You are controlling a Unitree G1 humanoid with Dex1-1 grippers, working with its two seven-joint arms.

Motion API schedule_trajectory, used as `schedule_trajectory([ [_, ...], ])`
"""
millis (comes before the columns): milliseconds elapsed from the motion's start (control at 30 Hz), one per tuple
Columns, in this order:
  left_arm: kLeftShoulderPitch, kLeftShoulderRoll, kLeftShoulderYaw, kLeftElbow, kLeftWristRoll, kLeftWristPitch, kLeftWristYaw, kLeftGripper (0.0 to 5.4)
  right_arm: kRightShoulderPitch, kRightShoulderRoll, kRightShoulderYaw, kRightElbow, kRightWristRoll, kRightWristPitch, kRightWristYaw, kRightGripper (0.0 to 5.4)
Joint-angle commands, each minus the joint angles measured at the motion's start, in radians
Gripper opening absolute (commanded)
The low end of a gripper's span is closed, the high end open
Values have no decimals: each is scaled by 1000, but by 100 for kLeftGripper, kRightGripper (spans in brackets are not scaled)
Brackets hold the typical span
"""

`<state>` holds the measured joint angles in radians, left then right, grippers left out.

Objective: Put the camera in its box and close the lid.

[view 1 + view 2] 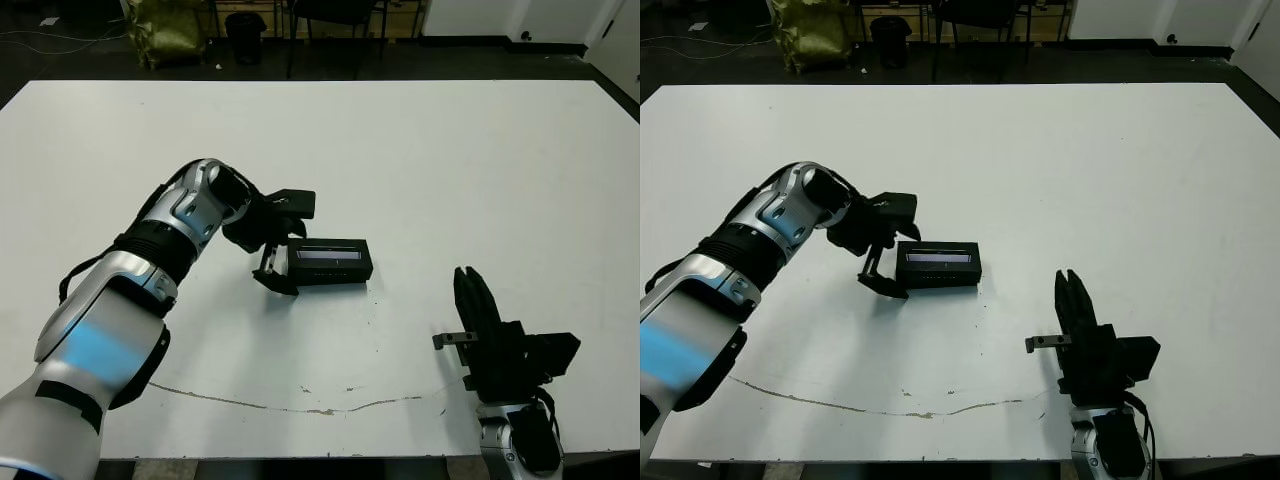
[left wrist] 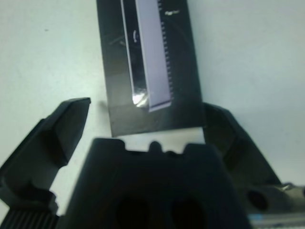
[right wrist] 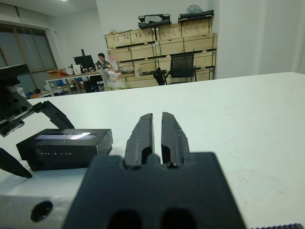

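Observation:
The black lid, with its silvery-grey strip facing up, sits closed on the box near the table's middle. The camera is hidden. My left gripper is open at the box's left end, one finger on each long side; the lid fills the space between them in the left wrist view. My right gripper is shut and holds nothing, near the front edge to the right of the box. In the right wrist view its fingertips lie side by side, with the box to their left.
A thin dark crack line runs along the white table near its front edge. Beyond the far edge stand a green bag and chair legs. A person sits at a desk far behind, by stacked crates.

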<state>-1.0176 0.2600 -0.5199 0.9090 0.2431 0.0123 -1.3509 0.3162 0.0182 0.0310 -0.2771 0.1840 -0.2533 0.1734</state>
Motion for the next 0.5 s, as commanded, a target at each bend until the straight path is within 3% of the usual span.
schedule_trajectory([
  [33,41,13,-18,15,37,7,17,539,-2,-4,-6,27,14,-14,11,0],
  [333,38,49,-3,45,19,-90,-15,539,10,-3,-3,4,-2,11,-9,0],
  [500,42,77,9,68,13,-62,-72,539,10,-5,-3,4,-3,12,-8,0],
])
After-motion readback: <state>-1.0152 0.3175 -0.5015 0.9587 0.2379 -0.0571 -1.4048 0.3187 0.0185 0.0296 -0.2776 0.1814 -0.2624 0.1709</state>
